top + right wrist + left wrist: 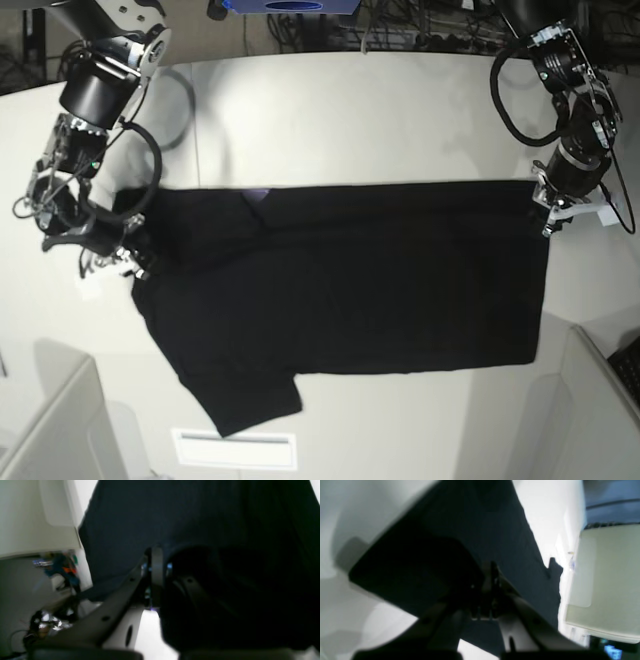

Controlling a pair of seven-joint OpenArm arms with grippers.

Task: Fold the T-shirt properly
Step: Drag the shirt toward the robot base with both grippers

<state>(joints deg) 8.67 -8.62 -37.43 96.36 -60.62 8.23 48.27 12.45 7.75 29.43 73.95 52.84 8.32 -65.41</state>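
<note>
we have the t-shirt (350,280) spread across the white table (330,110), black side up, lying sideways, with one sleeve (245,395) sticking out toward the near edge and a small purple patch showing by the collar (258,197). our right gripper (130,262) is clamped on the cloth at the collar end, and our left gripper (548,215) is clamped on the far corner at the hem end; both wrist views show closed jaws with black cloth pinched between them. judging by the layout, we are early in the job: the shirt may be folded once lengthwise, but the sleeve is loose and the shirt is far from a neat, compact bundle.
</note>
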